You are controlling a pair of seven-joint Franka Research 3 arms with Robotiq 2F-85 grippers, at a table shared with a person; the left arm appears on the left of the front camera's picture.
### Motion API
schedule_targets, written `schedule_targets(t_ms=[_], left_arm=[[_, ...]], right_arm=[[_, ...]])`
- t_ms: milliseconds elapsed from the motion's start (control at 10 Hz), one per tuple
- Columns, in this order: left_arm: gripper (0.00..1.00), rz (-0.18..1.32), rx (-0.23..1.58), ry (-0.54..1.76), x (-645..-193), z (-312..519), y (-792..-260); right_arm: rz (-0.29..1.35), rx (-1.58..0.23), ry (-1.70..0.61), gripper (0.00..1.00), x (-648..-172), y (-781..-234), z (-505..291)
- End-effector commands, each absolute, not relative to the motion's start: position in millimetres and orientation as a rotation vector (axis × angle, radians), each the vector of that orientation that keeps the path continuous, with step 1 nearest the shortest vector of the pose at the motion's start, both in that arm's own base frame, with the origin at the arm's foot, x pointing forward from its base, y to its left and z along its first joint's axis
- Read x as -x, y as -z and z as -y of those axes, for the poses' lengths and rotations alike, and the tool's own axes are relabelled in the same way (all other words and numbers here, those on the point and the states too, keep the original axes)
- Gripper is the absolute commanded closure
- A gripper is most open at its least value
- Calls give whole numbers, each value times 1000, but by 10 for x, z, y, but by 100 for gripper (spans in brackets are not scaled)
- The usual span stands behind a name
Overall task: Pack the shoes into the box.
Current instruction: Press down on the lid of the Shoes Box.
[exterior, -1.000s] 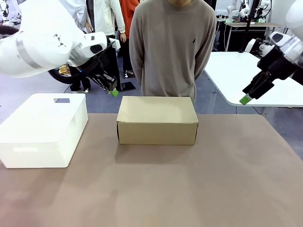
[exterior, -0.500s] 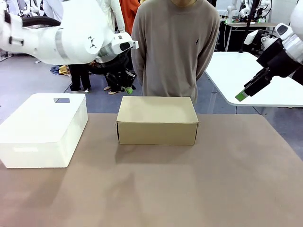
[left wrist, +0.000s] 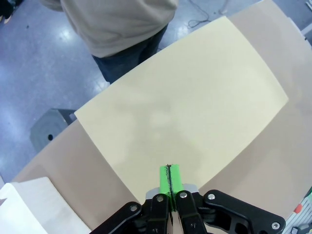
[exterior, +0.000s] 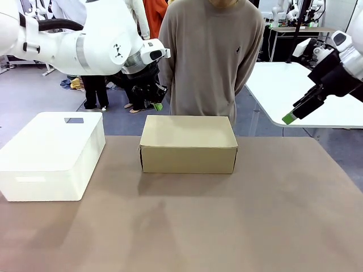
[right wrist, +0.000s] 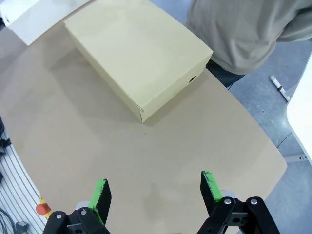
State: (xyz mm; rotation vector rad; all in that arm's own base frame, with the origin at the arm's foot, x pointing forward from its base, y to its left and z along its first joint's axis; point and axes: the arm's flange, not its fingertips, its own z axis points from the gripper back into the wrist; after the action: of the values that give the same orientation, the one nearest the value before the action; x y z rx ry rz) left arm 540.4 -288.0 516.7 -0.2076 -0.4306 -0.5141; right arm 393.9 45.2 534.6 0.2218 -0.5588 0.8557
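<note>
Shoebox [exterior: 188,143] in plain brown cardboard is being seen closed at the centre of the frame on the tan table [exterior: 227,226], and over the last second the left gripper [exterior: 157,105], its green pads pressed together on nothing, is being swung from the upper left to just above the box's far left corner, which is being read as a lid-opening approach, no shoes being seen yet. The right gripper [exterior: 290,118] is being held spread and empty at the upper right, barely shifted. No brand, label or legible writing is being made out on the shoebox or on the white box [exterior: 51,156] at the left.
</note>
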Motion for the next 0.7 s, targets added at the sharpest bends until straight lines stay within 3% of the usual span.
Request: schedule_targets(t_ms=[0,600], left_arm=[[100,429,208,511,-5336,2805,-5158],[100,384,248,469,-5761,3292,-4881]], right_arm=[[560,-218,-855,3,-3930,-5352,-459],[618,-263,-751,3,-3682,-5251,-520]])
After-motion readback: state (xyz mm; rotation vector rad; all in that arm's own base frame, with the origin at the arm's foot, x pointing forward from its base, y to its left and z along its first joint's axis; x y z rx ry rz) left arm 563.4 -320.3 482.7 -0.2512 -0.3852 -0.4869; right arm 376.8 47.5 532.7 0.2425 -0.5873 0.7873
